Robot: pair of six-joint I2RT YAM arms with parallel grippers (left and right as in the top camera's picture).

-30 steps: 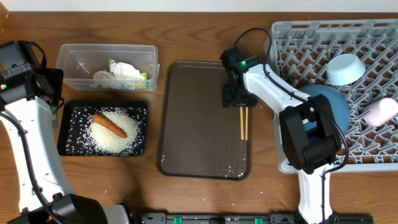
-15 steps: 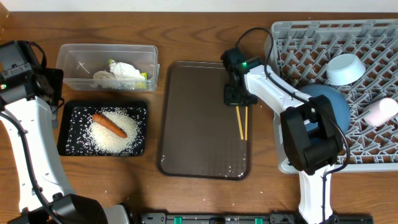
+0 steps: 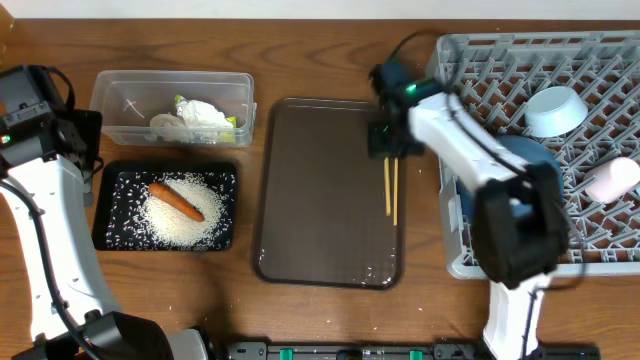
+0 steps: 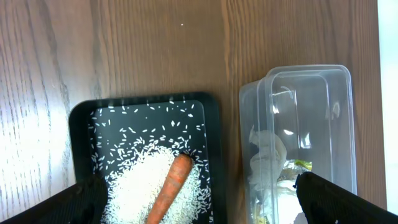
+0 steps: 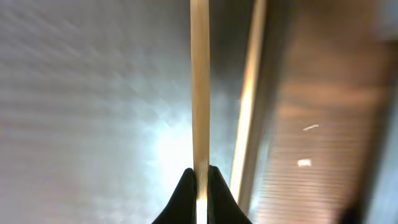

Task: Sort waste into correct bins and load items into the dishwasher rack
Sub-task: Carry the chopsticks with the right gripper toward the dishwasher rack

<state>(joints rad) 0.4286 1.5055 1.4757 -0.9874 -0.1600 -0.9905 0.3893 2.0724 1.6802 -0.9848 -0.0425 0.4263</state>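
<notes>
step in hand: picking the chopsticks (image 3: 390, 188) off the brown tray (image 3: 300, 200), the last things outside the rack (image 3: 600, 60). they lie side by side along the tray's right edge.

right claw (image 3: 388, 140) is closed at their far end. the wrist view shows the fingertips (image 5: 186, 186) pinched on one stick only, the other just beside it, outside the jaws. cannot tell if the held stick is off the tray.

left claw (image 4: 200, 186) hangs wide open and empty over the black tray (image 3: 105, 215) and clear tub (image 3: 120, 95).

carrot (image 3: 176, 200) and rice (image 3: 180, 222) are in the black tray, the wrapper (image 3: 205, 115) in the tub. both bowls (image 3: 540, 160) and the cup (image 3: 612, 180) are in the rack.

next, as i judge it: lift straight, swing right and lay the stick flat across the lattice, since a thin stick could drop through. the second stick probably needs its own pick.
</notes>
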